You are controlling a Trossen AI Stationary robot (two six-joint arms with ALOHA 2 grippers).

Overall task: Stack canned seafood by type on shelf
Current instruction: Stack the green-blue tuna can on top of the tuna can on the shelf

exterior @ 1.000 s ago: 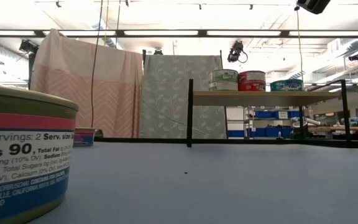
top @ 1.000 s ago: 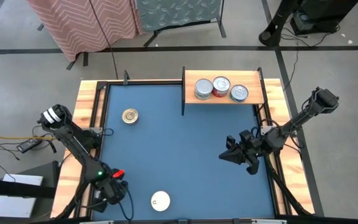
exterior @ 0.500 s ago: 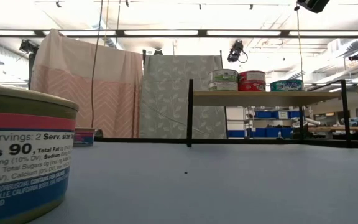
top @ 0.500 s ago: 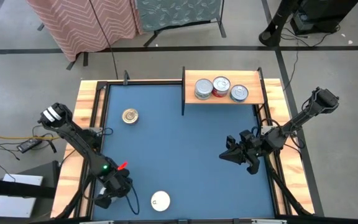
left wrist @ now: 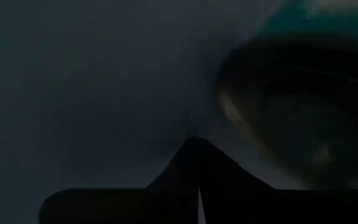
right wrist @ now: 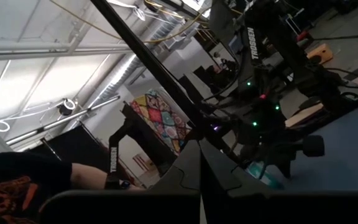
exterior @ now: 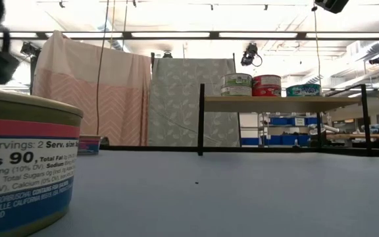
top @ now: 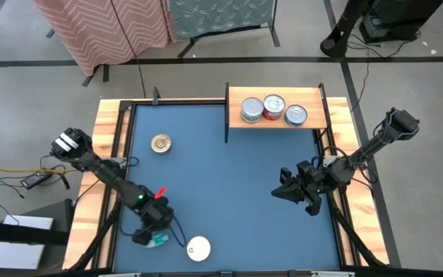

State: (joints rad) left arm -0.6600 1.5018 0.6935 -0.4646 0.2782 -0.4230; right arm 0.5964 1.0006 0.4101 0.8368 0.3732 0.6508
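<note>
- Left gripper point(top: 154, 232), fingers together, low over the near-left part of the blue table point(top: 221, 177); a teal-sided tin point(top: 158, 241) sits right under it, held or not I cannot tell; in the left wrist view the teal tin point(left wrist: 303, 112) is to the right of the closed fingertips
- White-lidded tin point(top: 198, 248) just beside that gripper, at the table's near edge; gold-lidded tin point(top: 160, 143) well apart, toward the far left
- Right gripper point(top: 283, 192), fingers together, holding nothing, waits above the right side of the table
- Shelf point(top: 314, 117) at the far right corner; three silver-lidded tins point(top: 273, 108) in a row on it, touching; dark upright point(exterior: 201, 118) at its end
</note>
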